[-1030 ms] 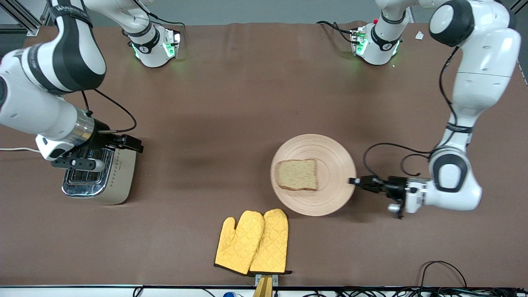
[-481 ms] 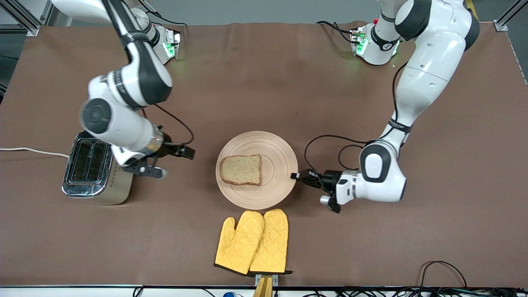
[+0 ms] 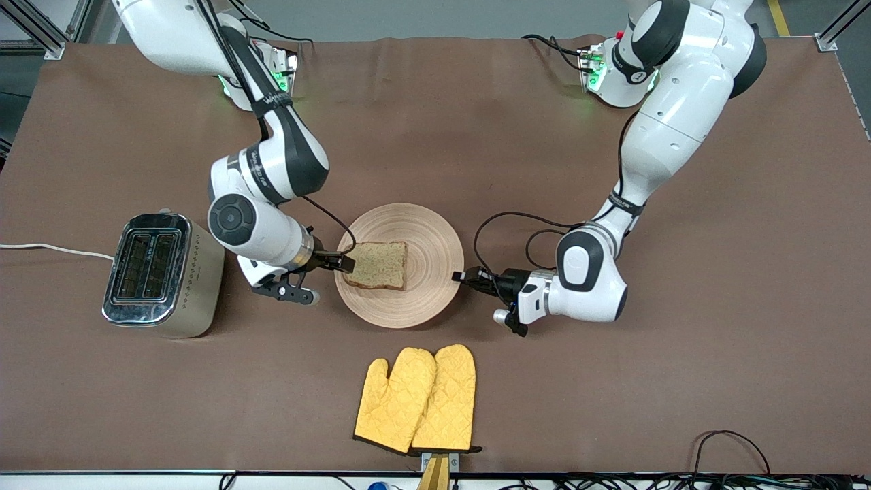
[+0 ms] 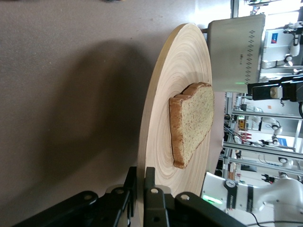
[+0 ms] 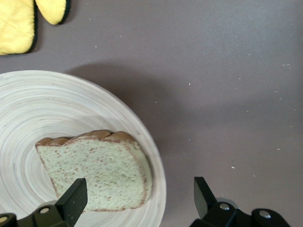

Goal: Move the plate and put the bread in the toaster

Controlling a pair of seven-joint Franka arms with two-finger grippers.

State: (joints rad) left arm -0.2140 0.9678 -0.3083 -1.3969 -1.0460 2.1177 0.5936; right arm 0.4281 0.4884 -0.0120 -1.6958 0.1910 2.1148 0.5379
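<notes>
Brown speckled bread slice (image 3: pixel 378 265) lies on the round light-wood plate (image 3: pixel 422 299) mid-table, beside the cream two-slot toaster (image 3: pixel 163 274), slots empty. Left gripper (image 3: pixel 461 277) pinches plate rim; right gripper (image 3: pixel 343 262) open above bread. Pickup and insertion pending.

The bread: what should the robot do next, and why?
Probably lower the right gripper to the bread, then shut it. Its open fingers are still above the slice, while the left gripper grips the plate rim.
</notes>
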